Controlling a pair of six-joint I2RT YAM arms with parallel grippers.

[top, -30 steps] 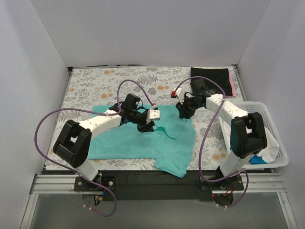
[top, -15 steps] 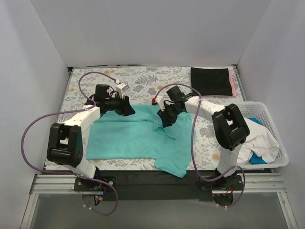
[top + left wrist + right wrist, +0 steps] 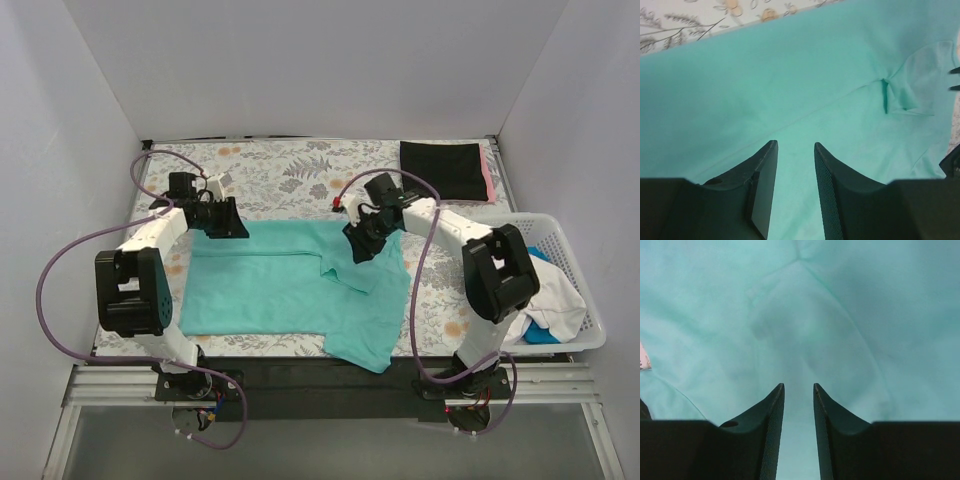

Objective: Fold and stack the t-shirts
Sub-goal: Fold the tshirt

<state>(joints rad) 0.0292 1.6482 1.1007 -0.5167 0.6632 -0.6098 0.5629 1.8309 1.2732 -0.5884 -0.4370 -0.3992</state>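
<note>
Here, soft teal t-shirt [image 3: 270, 290] lying rumpled, left hand [image 3: 795, 146] and right hand [image 3: 798, 386] narrowly parted, empty

The right gripper [image 3: 798, 386] points down at the teal-green t-shirt [image 3: 850, 315], its two dark fingers [image 3: 765, 440] a narrow gap apart with only cloth showing between them. The shirt fills nearly the whole view, a soft fold running slantwise from the top. A sliver of floral cloth [image 3: 643, 361] peeks in at the left edge
</note>
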